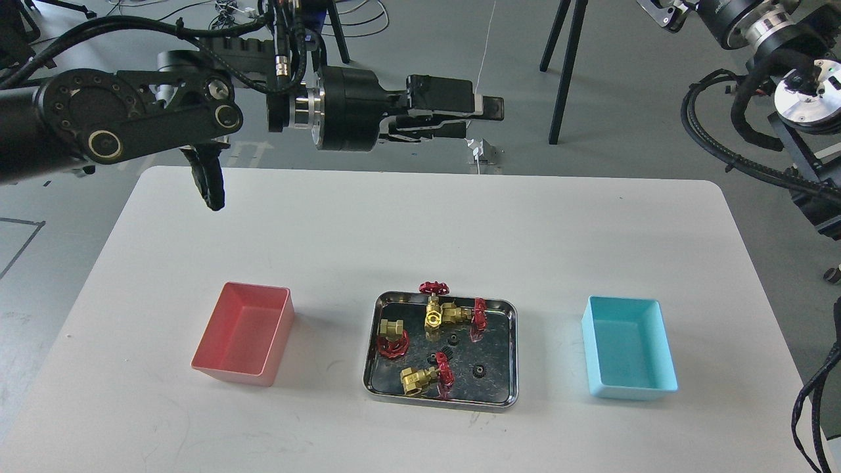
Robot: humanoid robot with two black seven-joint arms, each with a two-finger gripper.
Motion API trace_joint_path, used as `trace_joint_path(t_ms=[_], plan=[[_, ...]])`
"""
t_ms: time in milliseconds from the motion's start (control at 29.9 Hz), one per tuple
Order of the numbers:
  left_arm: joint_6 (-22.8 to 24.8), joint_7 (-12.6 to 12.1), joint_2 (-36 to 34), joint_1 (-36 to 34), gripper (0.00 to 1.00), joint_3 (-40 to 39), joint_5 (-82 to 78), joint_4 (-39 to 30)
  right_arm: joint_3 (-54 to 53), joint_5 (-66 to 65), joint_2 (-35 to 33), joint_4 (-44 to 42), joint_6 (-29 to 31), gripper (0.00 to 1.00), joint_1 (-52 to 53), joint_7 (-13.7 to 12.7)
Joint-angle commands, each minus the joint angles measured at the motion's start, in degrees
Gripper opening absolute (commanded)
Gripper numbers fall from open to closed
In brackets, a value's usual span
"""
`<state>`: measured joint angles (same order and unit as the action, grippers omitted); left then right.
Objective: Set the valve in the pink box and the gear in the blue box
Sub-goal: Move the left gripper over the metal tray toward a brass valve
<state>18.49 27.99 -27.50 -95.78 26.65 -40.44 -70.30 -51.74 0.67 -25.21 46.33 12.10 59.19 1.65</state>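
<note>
Centrally on the white surface (420, 223) sits a steel tray (507, 348), between the empty pink box (244, 332) at left and the empty blue box (629, 355) at right. High above, the left gripper (483, 113) hovers with fingers wide apart, holding nothing. Inside the tray lie several valves (393, 334) and several small gears.

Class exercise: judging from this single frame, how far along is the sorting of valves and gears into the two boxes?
Done: nothing visible. The pink box and blue box both look empty. In hand: nothing; the left gripper hangs beyond the table's far edge, apparently holding nothing, and the right gripper is partly in view at the top right. Left: everything. The valves and gears lie in the steel tray.
</note>
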Motion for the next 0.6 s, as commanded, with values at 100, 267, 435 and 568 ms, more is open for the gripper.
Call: trace_joint_path(t_ms=[100, 267, 435, 568], plan=[[-22.66, 0.01, 8.76, -4.68, 0.82, 22.45, -21.76, -3.63, 2.43, 0.04, 0.77, 0.08, -1.03, 1.0, -1.71, -6.74], [-35.09, 0.01, 12.64, 1.72, 0.82, 30.22, -23.36, -1.51, 2.61, -0.05, 3.13, -4.65, -3.13, 1.0, -0.32, -12.09], [-35.71, 0.01, 13.26, 8.85, 0.82, 30.13, -26.26, 2.17, 2.7, -0.14, 8.5, -14.24, -3.4, 1.0, 5.67, -15.97], [-35.72, 0.01, 13.35, 12.72, 0.82, 27.76, -26.97, 3.67, 2.7, -0.14, 9.56, -15.48, -3.4, 1.0, 5.41, -15.97]])
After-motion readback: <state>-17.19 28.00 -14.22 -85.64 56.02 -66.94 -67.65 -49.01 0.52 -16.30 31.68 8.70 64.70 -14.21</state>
